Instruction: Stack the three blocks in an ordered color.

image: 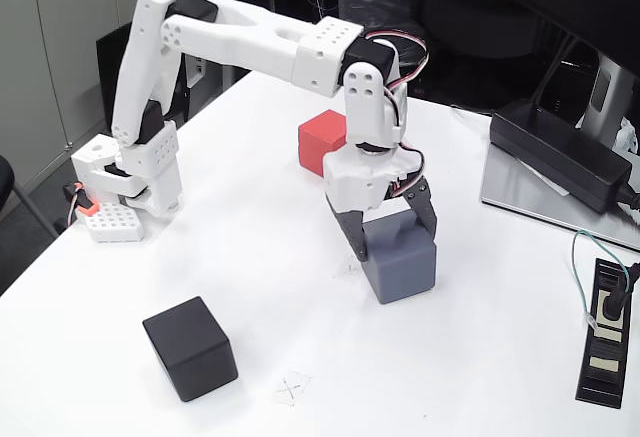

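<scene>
a: so, where does the white two-finger arm gripper [396, 240] stand?

b: it points down over the slate grey matte cube [400, 257], one dark finger on each side of the cube's top, clenched around it. the cube's underside looks to sit on the white table [250, 287], though i cannot tell for sure that it is not a little raised.

a: and the other cubes?

b: the bright red matte cube [322, 141] sits behind the gripper, partly hidden by the wrist. the black matte cube [190, 347] sits well apart, toward the front left, turned a little on the table.

a: room to move?

b: open white surface lies between the grey cube and the black one, with a small pencilled cross mark [291, 389] near the front edge. to the right there is less room: a long black power brick [560, 155] rests on a grey metal plate [520, 192], and a black power strip [607, 332] lies near the right edge. the arm's white base [130, 182] stands close to the left edge.
</scene>
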`<action>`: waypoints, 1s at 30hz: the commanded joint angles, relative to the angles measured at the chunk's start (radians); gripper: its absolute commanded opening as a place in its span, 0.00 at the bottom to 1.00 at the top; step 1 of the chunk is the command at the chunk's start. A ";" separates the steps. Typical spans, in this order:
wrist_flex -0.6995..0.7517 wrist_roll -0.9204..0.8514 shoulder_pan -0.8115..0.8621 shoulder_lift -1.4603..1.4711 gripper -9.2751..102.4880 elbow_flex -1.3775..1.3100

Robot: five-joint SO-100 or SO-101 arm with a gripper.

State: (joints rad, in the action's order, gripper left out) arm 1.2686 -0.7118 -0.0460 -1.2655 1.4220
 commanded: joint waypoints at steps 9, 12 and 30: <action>0.061 0.003 -0.095 -0.133 0.08 -0.091; 0.144 0.000 -0.155 -0.210 0.08 -0.120; 0.316 0.026 -0.578 -0.419 0.08 -0.100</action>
State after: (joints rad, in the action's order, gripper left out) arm 1.5815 -0.7072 -0.5875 -1.6337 1.2931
